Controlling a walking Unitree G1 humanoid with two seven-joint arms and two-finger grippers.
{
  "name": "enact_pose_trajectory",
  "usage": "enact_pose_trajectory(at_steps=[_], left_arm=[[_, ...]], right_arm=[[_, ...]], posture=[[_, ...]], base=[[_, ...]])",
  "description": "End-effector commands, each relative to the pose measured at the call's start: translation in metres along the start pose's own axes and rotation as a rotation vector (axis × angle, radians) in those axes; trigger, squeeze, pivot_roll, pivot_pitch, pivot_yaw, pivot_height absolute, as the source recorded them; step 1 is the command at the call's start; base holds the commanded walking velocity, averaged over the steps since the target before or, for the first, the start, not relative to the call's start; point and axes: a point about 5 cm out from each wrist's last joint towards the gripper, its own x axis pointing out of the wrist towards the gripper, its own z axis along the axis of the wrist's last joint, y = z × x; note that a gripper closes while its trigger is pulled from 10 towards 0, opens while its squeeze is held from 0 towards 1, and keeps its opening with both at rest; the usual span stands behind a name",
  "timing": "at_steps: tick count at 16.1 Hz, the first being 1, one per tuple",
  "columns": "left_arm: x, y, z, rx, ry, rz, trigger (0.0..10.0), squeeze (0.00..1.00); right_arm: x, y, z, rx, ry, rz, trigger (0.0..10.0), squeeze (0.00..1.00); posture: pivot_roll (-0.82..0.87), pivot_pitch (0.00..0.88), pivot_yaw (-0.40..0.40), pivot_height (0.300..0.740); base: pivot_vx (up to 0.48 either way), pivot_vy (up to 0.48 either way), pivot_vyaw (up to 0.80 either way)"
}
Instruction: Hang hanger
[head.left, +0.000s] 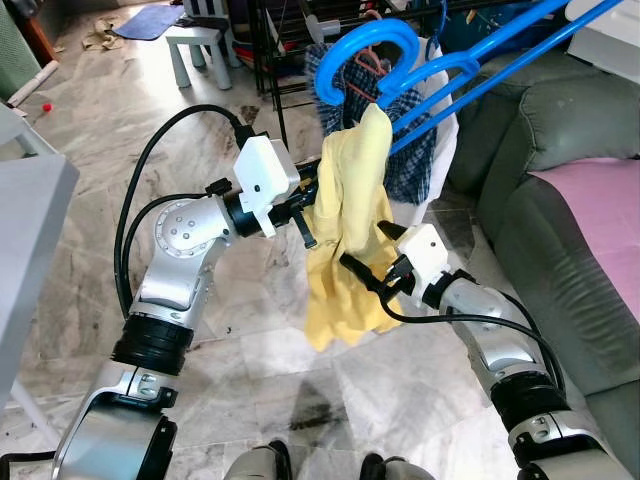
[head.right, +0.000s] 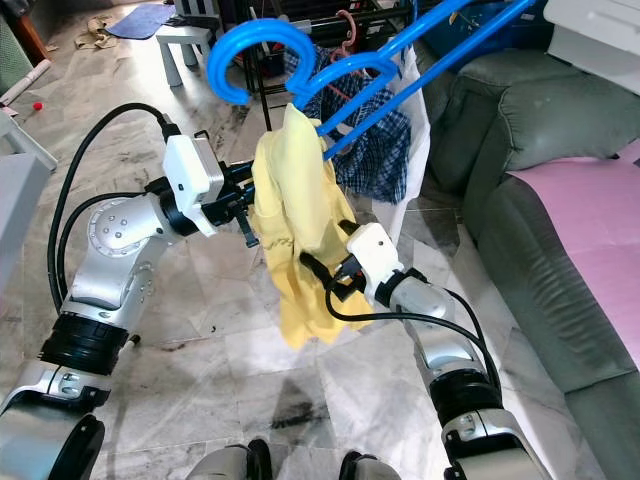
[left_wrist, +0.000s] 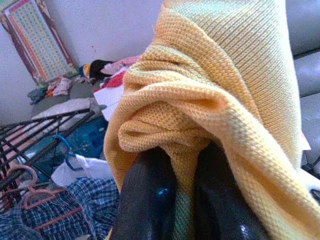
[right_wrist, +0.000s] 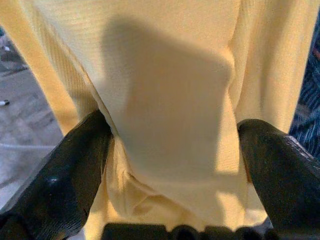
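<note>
Gripping a fold of the yellow shirt (head.left: 345, 235) with the left gripper (head.left: 305, 215), right gripper (head.left: 368, 278) spread wide around cloth lower down, blue hanger (head.left: 440, 65) slanting up and away above both, nearer the left.

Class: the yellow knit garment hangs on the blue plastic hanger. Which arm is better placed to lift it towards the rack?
Left, probably. The left tool grips the yellow knit garment high, near the blue plastic hanger; the right tool sits lower.

Left tool (left_wrist: 170, 200) pinched; right tool (right_wrist: 175, 185) spread wide.
</note>
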Motion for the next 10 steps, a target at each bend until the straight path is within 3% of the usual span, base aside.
enact_pose_trajectory(at_steps=[1,2,7,10], left_arm=[[0.004,0.000,0.016,0.037,-0.058,-0.022,0.0,0.00],[0.006,-0.001,0.020,0.034,-0.072,-0.028,0.0,0.00],[0.007,0.002,0.025,0.031,-0.087,-0.017,0.0,0.00],[0.005,0.002,0.025,0.029,-0.080,-0.011,0.0,0.00]], right_arm=[[0.000,0.000,-0.008,0.012,0.025,-0.014,9.6,0.00],[0.002,0.003,-0.014,0.064,0.033,-0.018,0.0,0.00],[0.003,0.007,-0.024,0.139,0.046,-0.042,0.0,0.00],[0.001,0.004,-0.026,0.133,0.041,-0.069,0.0,0.00]], posture=[[0.02,0.164,0.037,0.740],[0.02,0.163,0.035,0.740],[0.03,0.165,0.029,0.740],[0.04,0.167,0.028,0.740]], base=[[0.000,0.000,0.00],[0.000,0.000,0.00],[0.000,0.000,0.00],[0.000,0.000,0.00]])
